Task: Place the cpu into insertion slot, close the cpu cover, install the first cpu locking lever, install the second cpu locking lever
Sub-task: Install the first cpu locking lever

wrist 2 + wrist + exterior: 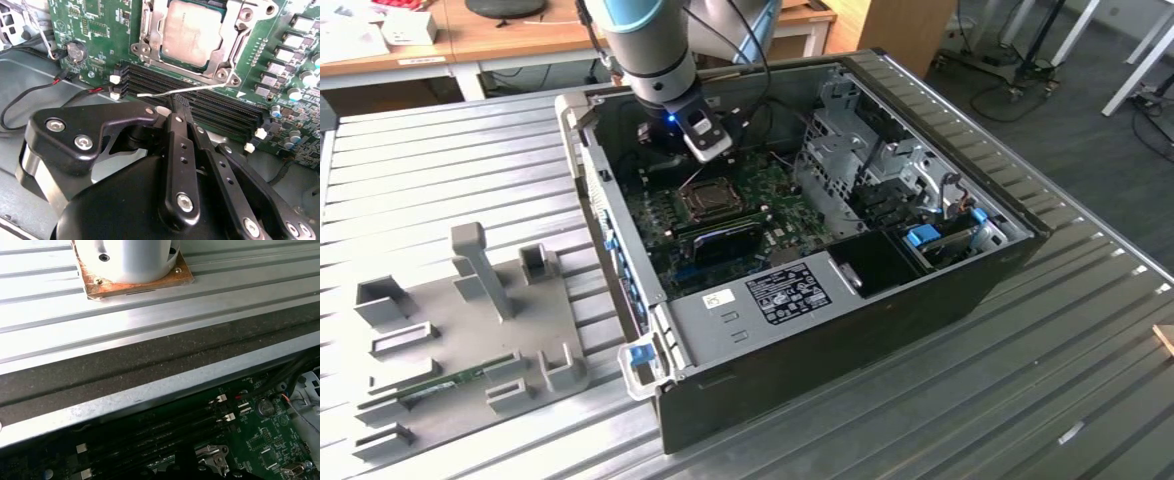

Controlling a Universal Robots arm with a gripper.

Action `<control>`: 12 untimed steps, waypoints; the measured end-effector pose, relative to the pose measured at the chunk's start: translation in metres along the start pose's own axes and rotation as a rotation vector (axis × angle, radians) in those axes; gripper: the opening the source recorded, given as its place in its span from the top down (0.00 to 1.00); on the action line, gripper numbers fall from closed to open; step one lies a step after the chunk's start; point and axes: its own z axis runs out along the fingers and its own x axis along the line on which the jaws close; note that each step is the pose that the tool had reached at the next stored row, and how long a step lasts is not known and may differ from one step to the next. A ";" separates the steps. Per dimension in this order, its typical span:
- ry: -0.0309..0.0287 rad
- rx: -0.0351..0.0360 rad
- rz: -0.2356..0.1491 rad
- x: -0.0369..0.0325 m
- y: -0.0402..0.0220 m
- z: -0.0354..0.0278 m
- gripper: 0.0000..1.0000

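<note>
The cpu [192, 32] lies flat in the insertion slot [710, 197] on the green motherboard [100, 20]. The silvery cpu cover [149, 30] lies down around it, framing the chip. A thin wire locking lever [200, 88] sticks out from the socket's corner across the memory slots, raised and unlatched. My gripper [173, 102] is shut, and its black fingertips [176, 111] meet just beside that lever, at or very near it. In the exterior view the gripper [674, 150] reaches into the open case just behind the socket.
Black memory slots [210, 112] run beside the socket. A coin battery [76, 50] and red and black wires [30, 95] lie nearby. The case wall [150, 390], a drive cage [854, 150] and an expansion card [720, 242] hem in the board. A grey fixture plate [467, 330] lies on the table.
</note>
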 end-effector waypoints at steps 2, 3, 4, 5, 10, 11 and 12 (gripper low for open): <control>-0.0001 -0.0001 0.000 0.0000 0.0000 0.0000 0.89; -0.0001 0.0000 0.000 0.0000 0.0000 0.0000 0.89; 0.0000 0.0000 0.000 0.0002 0.0003 0.0001 0.89; 0.0000 -0.0004 0.000 0.0003 0.0005 0.0002 0.89; 0.0003 -0.0022 0.001 0.0006 0.0009 0.0018 0.89; 0.0004 -0.0024 0.001 0.0005 0.0007 0.0024 0.89; 0.0005 -0.0028 0.001 0.0004 0.0005 0.0033 0.89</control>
